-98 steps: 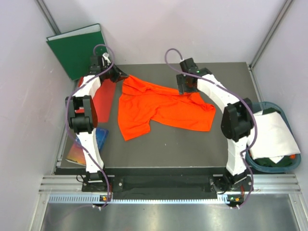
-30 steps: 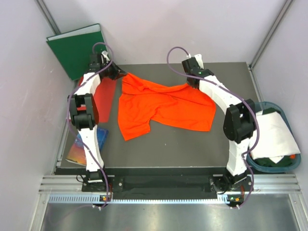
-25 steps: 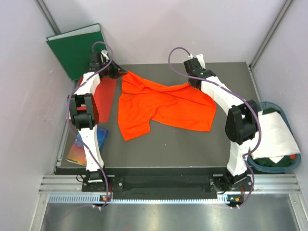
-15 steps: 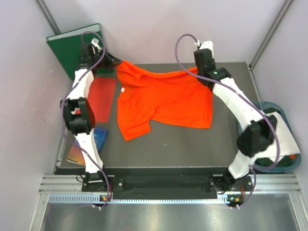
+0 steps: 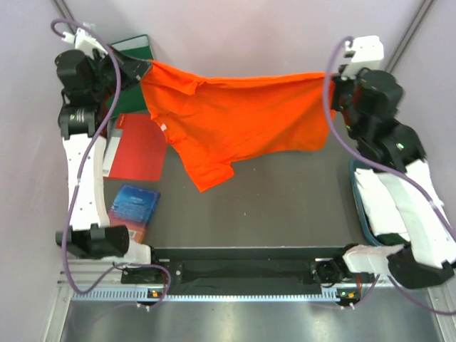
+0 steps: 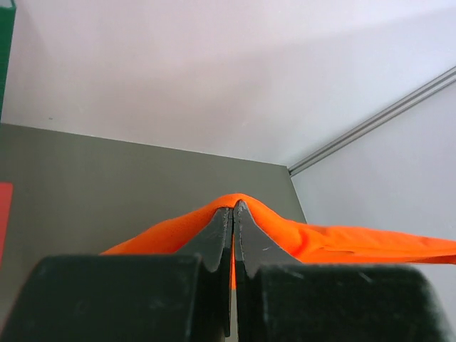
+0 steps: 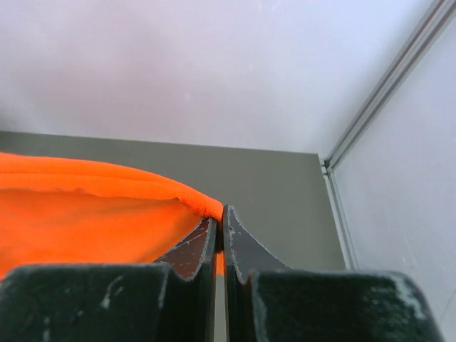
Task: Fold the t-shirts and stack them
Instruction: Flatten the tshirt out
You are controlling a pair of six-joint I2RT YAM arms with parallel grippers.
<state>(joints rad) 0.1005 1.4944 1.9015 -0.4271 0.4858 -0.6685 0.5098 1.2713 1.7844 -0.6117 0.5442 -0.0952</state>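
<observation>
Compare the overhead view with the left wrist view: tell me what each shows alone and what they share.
Only the overhead view shows the right gripper shut on one end of the orange shirt, the shirt's full spread stretched between the arms, the blue book and the basket. Only the left wrist view shows, close up, the left gripper with its fingers pressed together and cloth humped over their tips. Both show the left gripper, the shirt, the grey table and the back wall.

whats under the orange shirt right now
The bright orange cloth t-shirt hangs stretched between the left tool and right tool, above the dark grey table. The cloth hides the patch directly beneath it, so anything lying there cannot be seen.
</observation>
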